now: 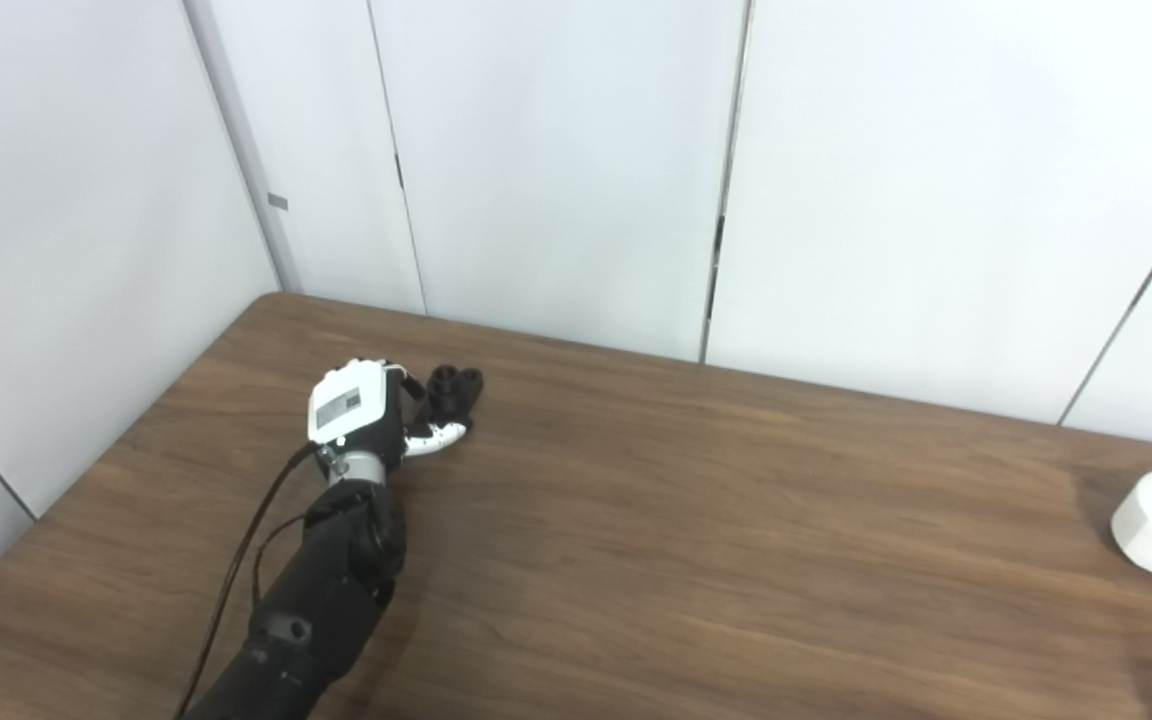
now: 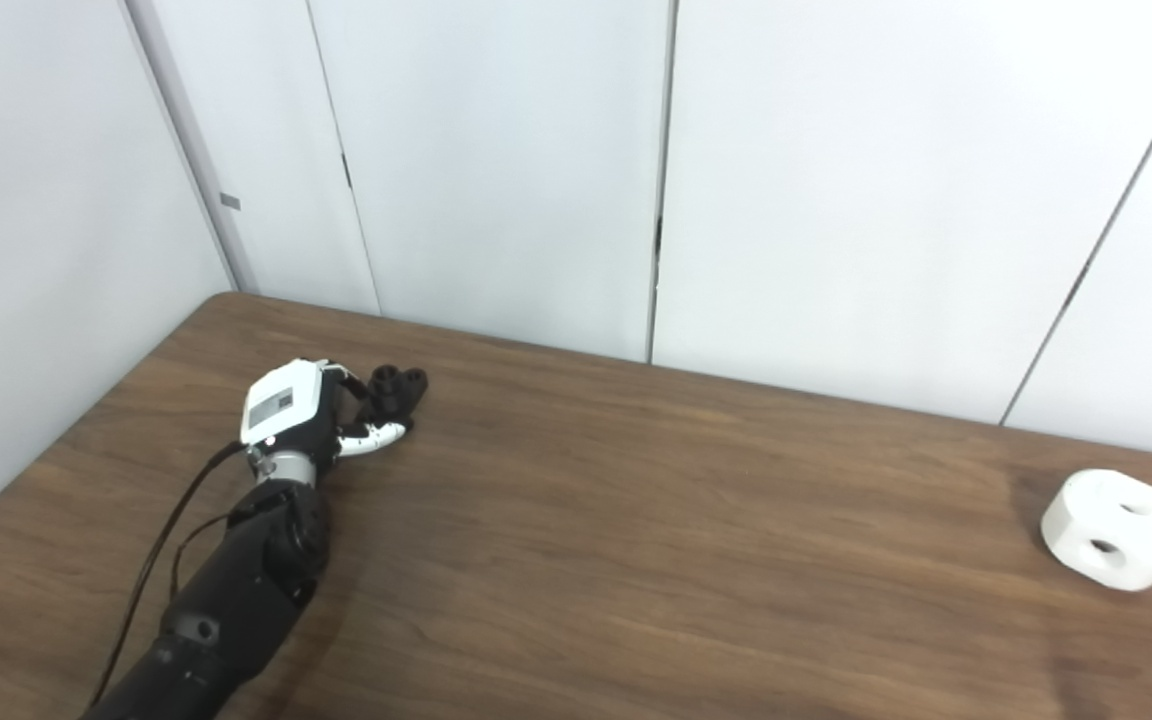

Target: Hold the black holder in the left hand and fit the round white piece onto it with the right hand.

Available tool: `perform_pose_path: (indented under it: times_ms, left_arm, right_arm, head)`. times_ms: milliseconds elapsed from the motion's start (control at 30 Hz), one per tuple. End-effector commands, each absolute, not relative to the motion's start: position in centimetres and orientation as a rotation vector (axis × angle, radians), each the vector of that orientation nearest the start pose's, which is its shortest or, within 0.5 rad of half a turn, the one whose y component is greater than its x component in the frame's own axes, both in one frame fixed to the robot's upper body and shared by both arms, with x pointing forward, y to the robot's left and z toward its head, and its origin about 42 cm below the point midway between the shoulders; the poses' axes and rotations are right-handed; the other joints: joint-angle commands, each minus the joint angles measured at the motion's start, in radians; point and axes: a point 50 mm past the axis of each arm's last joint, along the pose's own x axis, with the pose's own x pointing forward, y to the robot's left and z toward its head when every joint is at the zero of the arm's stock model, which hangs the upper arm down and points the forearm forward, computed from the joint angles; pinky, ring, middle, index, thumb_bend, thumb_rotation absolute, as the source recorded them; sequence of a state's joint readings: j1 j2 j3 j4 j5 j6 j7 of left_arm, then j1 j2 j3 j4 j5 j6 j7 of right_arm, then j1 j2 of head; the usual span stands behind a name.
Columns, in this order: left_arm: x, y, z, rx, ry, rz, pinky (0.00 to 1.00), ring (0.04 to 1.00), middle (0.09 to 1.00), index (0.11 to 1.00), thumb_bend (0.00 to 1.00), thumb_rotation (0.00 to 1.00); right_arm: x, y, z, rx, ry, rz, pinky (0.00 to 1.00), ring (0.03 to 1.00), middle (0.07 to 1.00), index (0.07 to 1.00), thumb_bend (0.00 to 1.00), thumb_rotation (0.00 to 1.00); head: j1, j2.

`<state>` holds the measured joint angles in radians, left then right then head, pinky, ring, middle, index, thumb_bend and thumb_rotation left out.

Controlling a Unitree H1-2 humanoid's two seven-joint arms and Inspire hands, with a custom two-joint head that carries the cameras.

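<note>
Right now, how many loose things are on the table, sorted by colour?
Black: 1, the holder, at the left hand.
White: 1, the round piece, lying alone at the table's right side.
Total: 2

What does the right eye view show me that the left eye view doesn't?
Only the right eye view shows the round white piece whole, with a hole in its top and one in its side, plus dark tips at the bottom right corner, probably the right robot hand, too little to tell its state. Only the left eye view cuts that piece at its right edge and shows more wall at the left. Both share the left robot hand at the black holder on the table; whether it grips is unclear.
</note>
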<state>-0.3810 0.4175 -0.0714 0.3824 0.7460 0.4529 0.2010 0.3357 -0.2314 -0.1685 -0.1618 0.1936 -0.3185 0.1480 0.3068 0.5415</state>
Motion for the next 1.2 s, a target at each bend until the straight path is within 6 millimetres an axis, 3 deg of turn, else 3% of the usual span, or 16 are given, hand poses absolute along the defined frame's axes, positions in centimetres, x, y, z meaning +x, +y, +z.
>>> perform_pose_path:
  times_ms: [0,67,167,400,900,1167]
  left_arm:
    - [39.6,37.5,13.9,1.196,0.321,0.419,1.0,0.944,0.855,0.562,0.8,0.22]
    - [39.4,37.5,13.9,1.174,0.311,0.414,1.0,0.942,0.841,0.503,0.58,0.1]
    - [39.4,37.6,14.0,1.143,0.295,0.404,1.0,0.925,0.809,0.486,0.53,0.06]
    - [39.5,37.6,14.0,1.139,0.285,0.38,0.97,0.894,0.779,0.485,0.52,0.05]
    - [39.6,37.6,13.8,1.124,0.304,0.343,0.94,0.893,0.806,0.486,0.52,0.05]
    - [37.9,36.3,14.4,1.096,0.239,0.288,0.95,0.882,0.799,0.486,0.52,0.05]
  right_arm:
    - [15.2,-31.8,8.5,-0.06,-0.071,-0.029,1.0,1.0,0.956,1.0,0.66,1.0]
    - [15.1,-31.8,8.6,-0.061,-0.073,-0.032,1.0,1.0,0.953,1.0,0.67,1.0]
    - [15.1,-31.8,8.6,-0.057,-0.073,-0.027,1.0,1.0,0.955,1.0,0.68,1.0]
    - [15.2,-31.7,8.6,-0.055,-0.075,-0.032,1.0,1.0,0.95,1.0,0.68,1.0]
    - [15.2,-31.8,8.4,-0.051,-0.08,-0.031,1.0,1.0,0.947,1.0,0.67,1.0]
    - [15.3,-31.6,8.6,-0.054,-0.08,-0.031,1.0,1.0,0.947,1.0,0.68,1.0]
  head:
    - [-0.002,0.001]
    - [-0.002,0.001]
    - [-0.002,0.001]
    - [-0.007,-0.001]
    - [-0.013,-0.001]
    - [-0.022,0.005]
